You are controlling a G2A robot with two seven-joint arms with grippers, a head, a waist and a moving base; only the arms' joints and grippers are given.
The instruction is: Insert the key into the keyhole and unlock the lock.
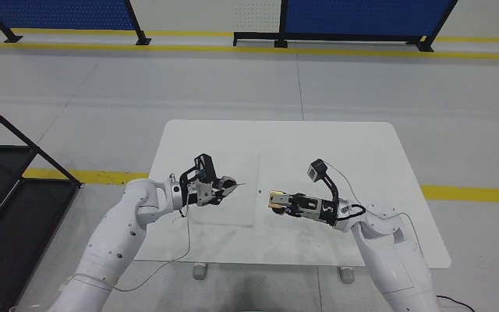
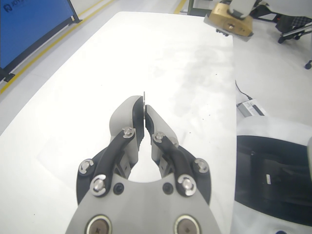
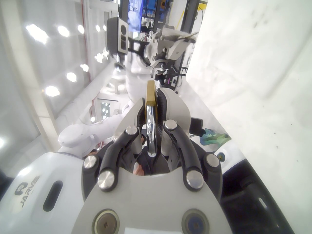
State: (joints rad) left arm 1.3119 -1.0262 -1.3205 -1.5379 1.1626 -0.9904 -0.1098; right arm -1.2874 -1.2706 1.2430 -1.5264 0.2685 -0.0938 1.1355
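My left gripper (image 2: 145, 108) is shut on a thin metal key (image 2: 144, 97), whose blade pokes out past the fingertips; in the top view the left gripper (image 1: 226, 186) holds the key (image 1: 236, 185) above the table, pointing at the other arm. My right gripper (image 3: 151, 103) is shut on a brass padlock (image 3: 150, 93) with its shiny shackle back between the fingers. In the top view the padlock (image 1: 276, 200) faces the key across a short gap. From the left wrist view the padlock (image 2: 229, 23) shows its keyhole face, held by the right gripper (image 2: 240, 13).
The white table (image 1: 327, 156) carries a faint transparent mat (image 1: 234, 210) under the grippers. A cable (image 1: 168, 261) hangs off the table's front edge. Blue partition panels (image 1: 70, 14) stand on the floor far behind.
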